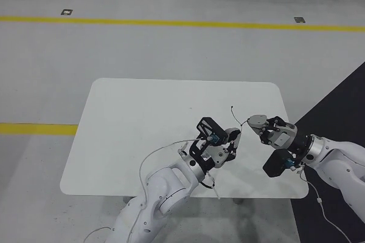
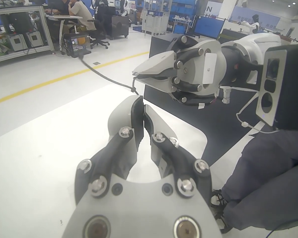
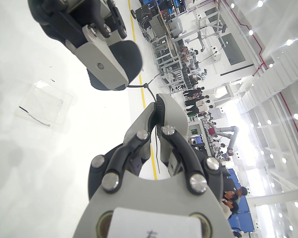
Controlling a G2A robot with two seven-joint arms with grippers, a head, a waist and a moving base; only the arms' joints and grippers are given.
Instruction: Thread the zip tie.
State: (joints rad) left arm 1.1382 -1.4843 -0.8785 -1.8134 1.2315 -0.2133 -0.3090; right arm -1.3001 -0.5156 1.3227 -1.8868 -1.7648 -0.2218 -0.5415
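Observation:
A thin black zip tie [image 1: 233, 115] hangs in the air above the right part of the white table [image 1: 140, 133], stretched between both grippers. My left gripper [image 2: 142, 102] is shut on one stretch of it, and the tie's small head [image 2: 133, 89] sits just past the fingertips. My right gripper [image 3: 156, 101] is shut on the strap, which runs down between its fingers. The head [image 3: 146, 85] lies between the two grippers, with a free end sticking out beyond it. The grippers' tips, left [image 1: 236, 135] and right [image 1: 250, 121], nearly meet.
A clear plastic sheet [image 3: 43, 102] lies flat on the table with a second black tie [image 3: 34, 117] on it. A dark mat [image 1: 353, 103] covers the floor beyond the table's right edge. The table's left half is bare.

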